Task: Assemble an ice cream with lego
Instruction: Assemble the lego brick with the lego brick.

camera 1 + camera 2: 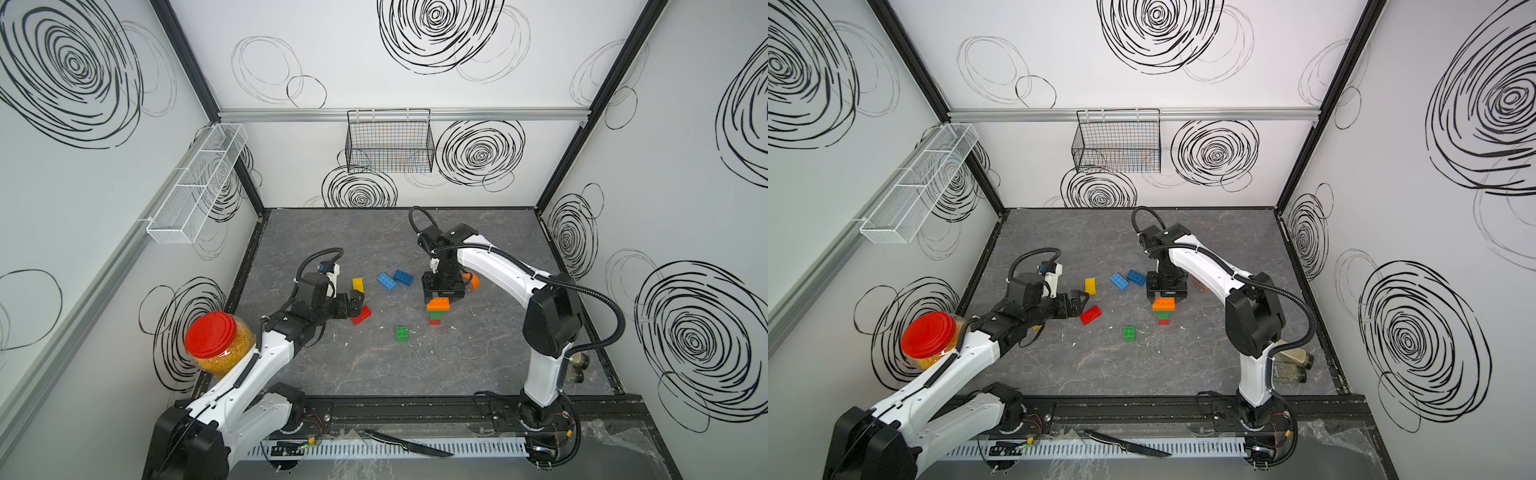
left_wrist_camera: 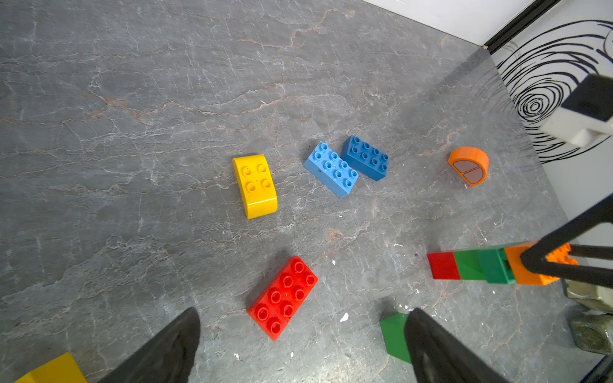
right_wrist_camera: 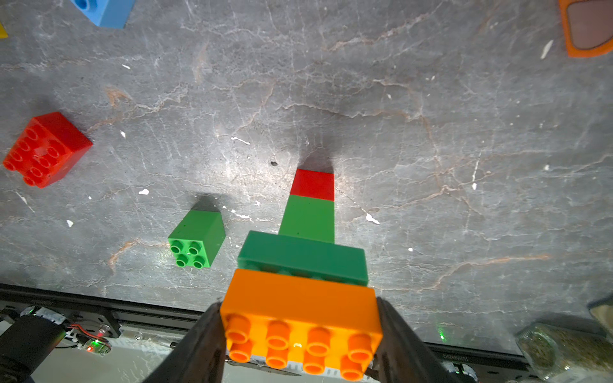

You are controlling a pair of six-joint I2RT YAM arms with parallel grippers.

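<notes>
A lego stack stands on the grey table: a red brick at the bottom, two green ones, and an orange oblong brick (image 1: 438,304) (image 3: 300,291) on top. My right gripper (image 1: 439,298) (image 3: 298,302) is shut on the orange brick's ends. My left gripper (image 1: 356,306) (image 2: 304,311) hangs open just above a loose red oblong brick (image 1: 362,314) (image 2: 282,298), not touching it. Loose on the table are a yellow rounded piece (image 2: 255,185), a light blue brick (image 2: 331,170), a dark blue brick (image 2: 365,157), a green square brick (image 3: 195,238) and an orange dome piece (image 2: 468,165).
A red-lidded jar (image 1: 216,336) stands at the front left beside my left arm. Small glass jars (image 1: 575,365) sit at the front right. A knife (image 1: 407,444) lies on the front rail. A black wire basket (image 1: 388,141) and a white one (image 1: 199,183) hang on the walls.
</notes>
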